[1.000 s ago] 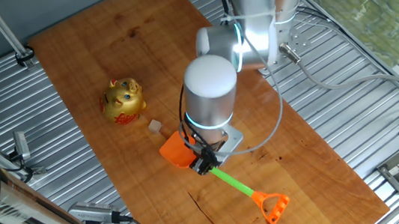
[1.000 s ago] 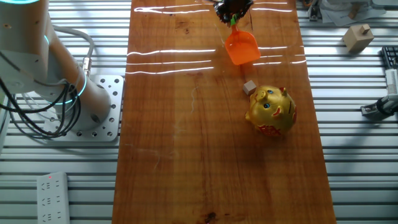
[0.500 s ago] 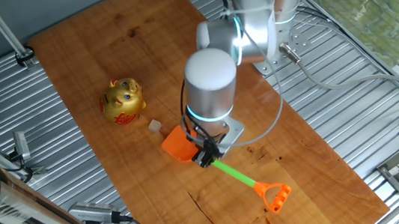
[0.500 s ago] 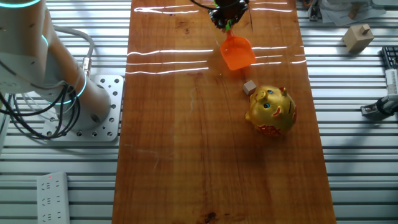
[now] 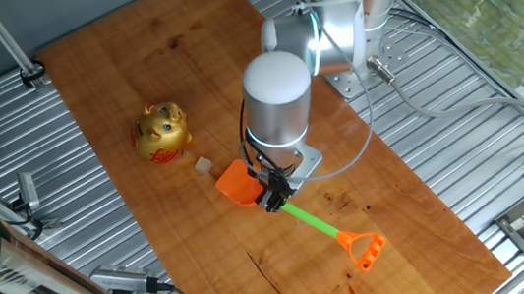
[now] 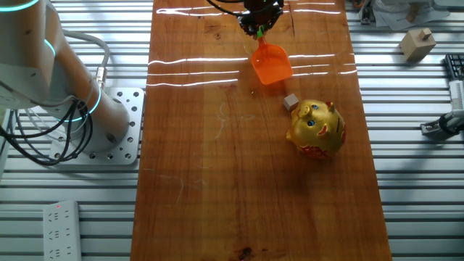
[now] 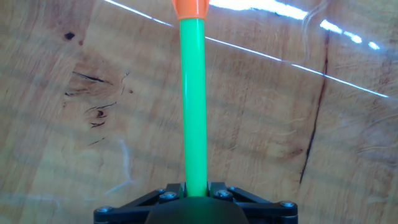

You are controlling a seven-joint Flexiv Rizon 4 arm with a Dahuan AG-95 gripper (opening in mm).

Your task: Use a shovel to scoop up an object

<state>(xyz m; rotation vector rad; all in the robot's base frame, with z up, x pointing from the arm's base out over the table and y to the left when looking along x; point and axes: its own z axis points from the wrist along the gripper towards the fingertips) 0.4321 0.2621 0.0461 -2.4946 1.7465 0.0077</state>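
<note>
My gripper [image 5: 275, 197] is shut on the green shaft of the shovel [image 5: 312, 222], close behind the orange blade [image 5: 236, 183]. The orange loop end [image 5: 364, 250] points toward the table's near edge. The blade is held low over the wooden table, a short way right of the tiny tan cube [image 5: 204, 164]. In the other fixed view the blade [image 6: 271, 63] is above and left of the cube [image 6: 291, 101], not touching it. In the hand view the green shaft [image 7: 193, 99] runs up from between the closed fingers.
A golden pig figurine [image 5: 162, 131] with a red base stands just left of the cube, also seen in the other fixed view [image 6: 316, 129]. The arm's base [image 6: 43, 80] stands on the metal frame beside the wooden table [image 6: 217, 167].
The gripper and shovel have shifted a little to the right and away from the near edge, and the shovel has turned slightly. The cube and the pig have not moved.
</note>
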